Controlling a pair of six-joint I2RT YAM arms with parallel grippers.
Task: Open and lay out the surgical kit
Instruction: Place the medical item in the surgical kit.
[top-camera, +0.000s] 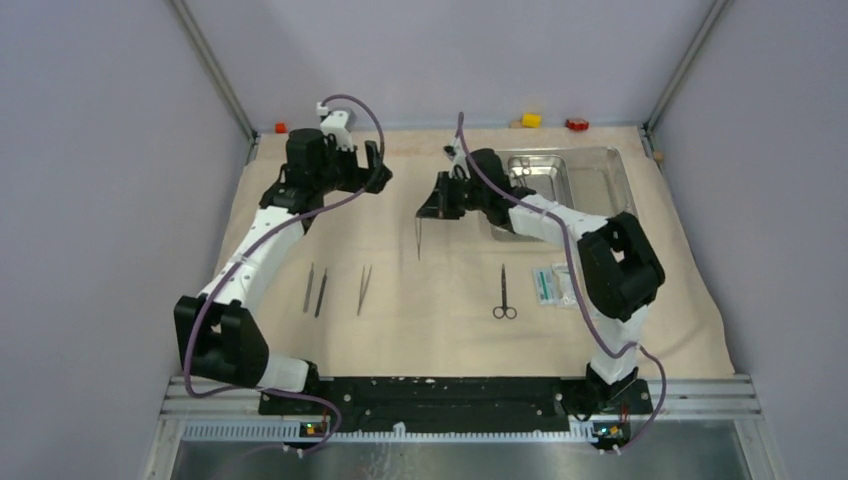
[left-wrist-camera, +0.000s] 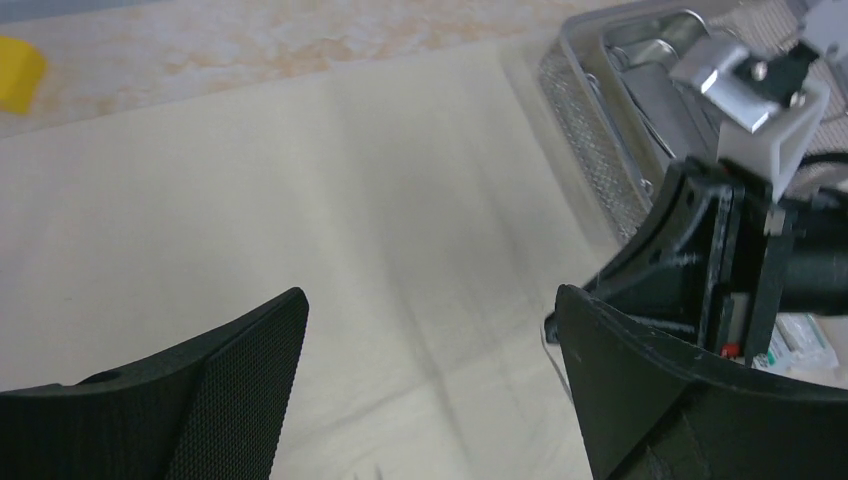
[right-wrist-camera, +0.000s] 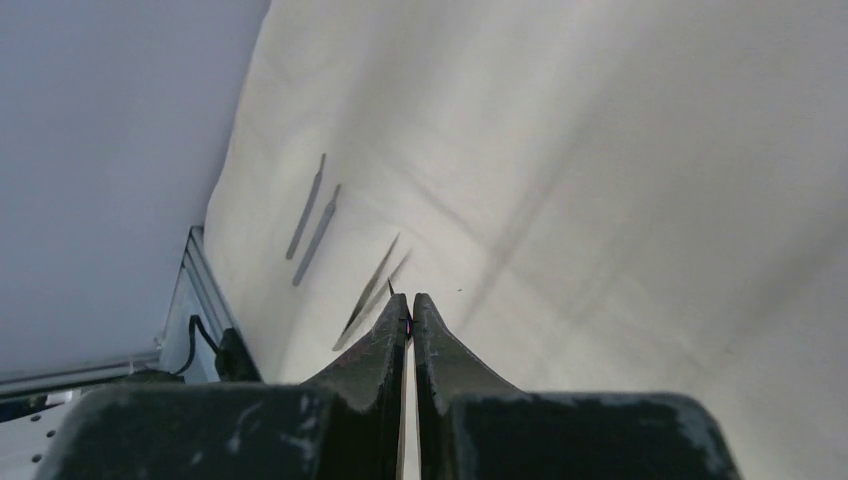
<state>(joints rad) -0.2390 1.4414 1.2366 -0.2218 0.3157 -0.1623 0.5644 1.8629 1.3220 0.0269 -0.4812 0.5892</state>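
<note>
I see my bench (left-wrist-camera: 250, 50) bare only in a strip beyond both hands; the beige cloth wrap (top-camera: 430, 330) covers the rest. On the strip a red block (top-camera: 280, 127) sits just beyond the left hand (left-wrist-camera: 430, 300), and a yellow block (top-camera: 531, 120) and another red block (top-camera: 577, 124) sit beyond the right hand (right-wrist-camera: 410, 300). On the cloth the steel tray (top-camera: 590, 152) lies right of that hand; scissors (top-camera: 504, 292), packets (top-camera: 552, 285), tweezers (top-camera: 364, 289) and two slim instruments (top-camera: 309, 288) lie nearer me.
</note>
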